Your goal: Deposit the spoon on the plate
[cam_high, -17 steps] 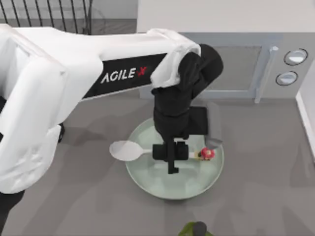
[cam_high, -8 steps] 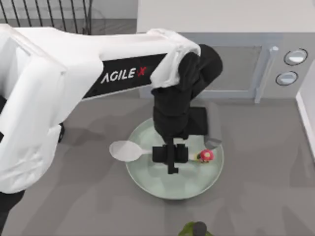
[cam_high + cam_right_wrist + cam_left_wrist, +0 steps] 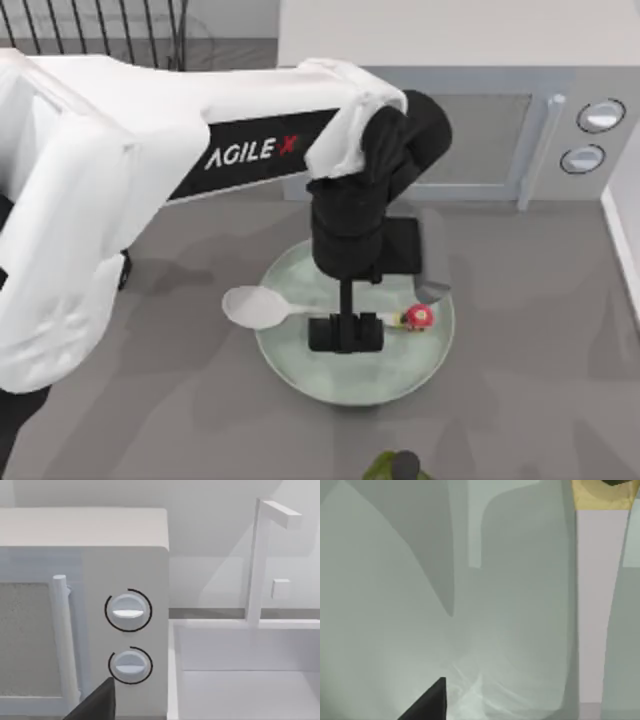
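Spoon [image 3: 262, 307] lying across plate [image 3: 400, 380], left hand [image 3: 346, 334] spread above handle

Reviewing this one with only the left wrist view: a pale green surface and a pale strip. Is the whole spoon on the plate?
Observer: No. In the top view the spoon lies across the plate, but its bowl sticks out past the plate's left rim.
Operator: Where is the left hand?
Observer: The left hand is over the middle of the spoon's handle, above the plate.
Operator: And the right arm?
Observer: Its wrist view faces a microwave with two dials.
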### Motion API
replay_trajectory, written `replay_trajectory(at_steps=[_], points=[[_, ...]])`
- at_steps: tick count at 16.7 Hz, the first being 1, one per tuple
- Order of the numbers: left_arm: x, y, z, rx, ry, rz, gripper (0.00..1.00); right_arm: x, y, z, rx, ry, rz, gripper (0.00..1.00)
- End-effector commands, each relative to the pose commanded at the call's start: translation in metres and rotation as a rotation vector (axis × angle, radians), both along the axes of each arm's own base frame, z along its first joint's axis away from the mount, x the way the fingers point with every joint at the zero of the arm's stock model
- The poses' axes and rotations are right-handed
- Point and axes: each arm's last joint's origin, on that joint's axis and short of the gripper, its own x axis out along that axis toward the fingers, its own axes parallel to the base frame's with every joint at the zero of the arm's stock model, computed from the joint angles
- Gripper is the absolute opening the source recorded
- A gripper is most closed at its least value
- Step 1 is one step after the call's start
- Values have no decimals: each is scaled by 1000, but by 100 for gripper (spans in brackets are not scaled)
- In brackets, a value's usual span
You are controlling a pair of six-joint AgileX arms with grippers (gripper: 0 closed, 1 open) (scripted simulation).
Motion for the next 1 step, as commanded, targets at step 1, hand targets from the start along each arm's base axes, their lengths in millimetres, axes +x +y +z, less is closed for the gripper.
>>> replay_trajectory(at_steps=[1], points=[[0,0,0,0,0,0,100,0,0,0,0,0,0,100]])
